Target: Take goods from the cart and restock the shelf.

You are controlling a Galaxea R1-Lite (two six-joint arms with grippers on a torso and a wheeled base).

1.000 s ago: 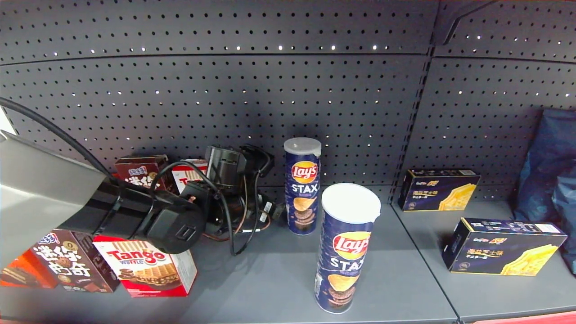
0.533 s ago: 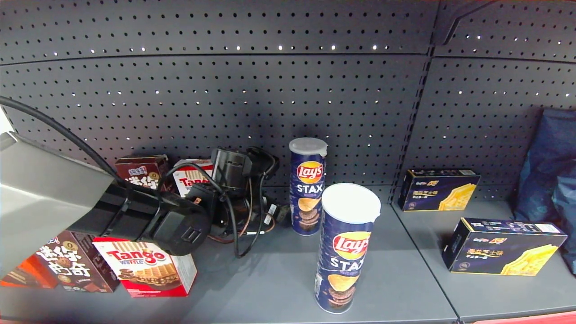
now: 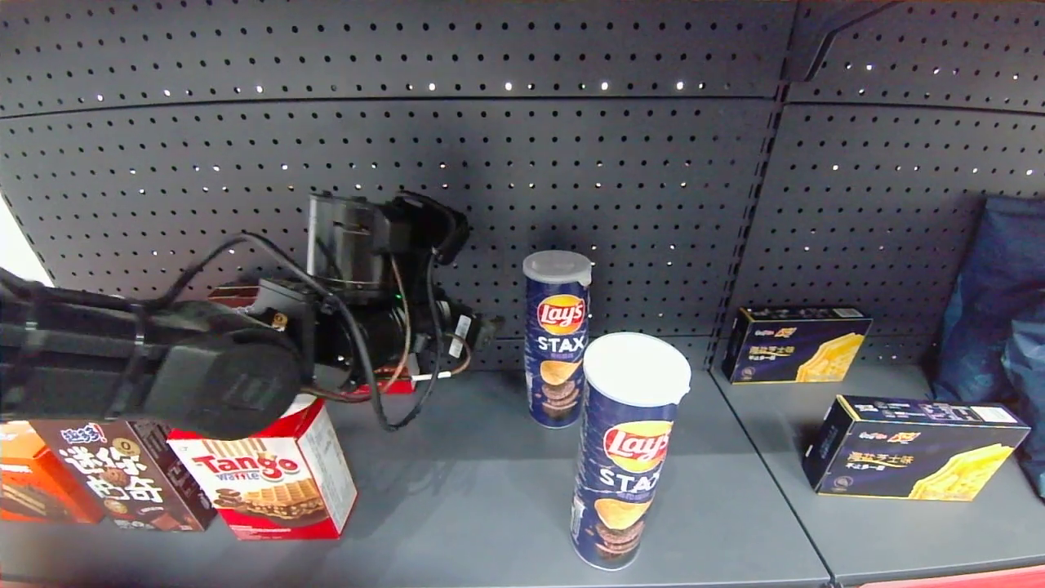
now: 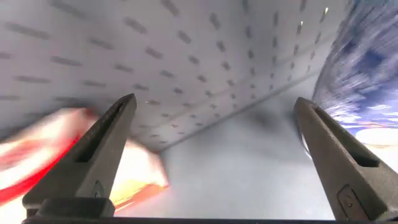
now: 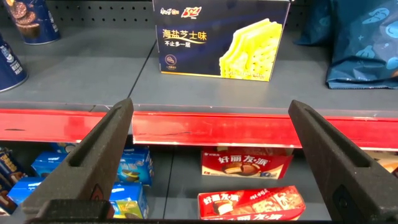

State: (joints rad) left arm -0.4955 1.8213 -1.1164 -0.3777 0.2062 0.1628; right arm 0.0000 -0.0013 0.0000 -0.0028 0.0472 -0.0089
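Two tall blue chip cans stand on the grey shelf (image 3: 490, 506): the rear can (image 3: 558, 339) near the pegboard, the front can (image 3: 629, 449) closer to me. My left arm's wrist (image 3: 367, 327) hangs above the shelf to the left of the rear can, clear of it. The left gripper (image 4: 217, 155) is open and holds nothing, with that can (image 4: 367, 81) just beyond one finger and a blurred red box (image 4: 37, 149) beyond the other. My right gripper (image 5: 211, 162) is open and bare, low in front of the red shelf edge (image 5: 211, 127).
A red wafer box (image 3: 273, 482), a brown box (image 3: 122, 474) and an orange box (image 3: 33, 482) stand at front left. Two dark cracker boxes (image 3: 796, 332) (image 3: 910, 447) and a blue bag (image 3: 1000, 310) fill the right bay. The shelf below holds red boxes (image 5: 245, 165) and blue packs (image 5: 134, 174).
My left arm has risen beside the rear can. That can stands slightly further right than a second ago.
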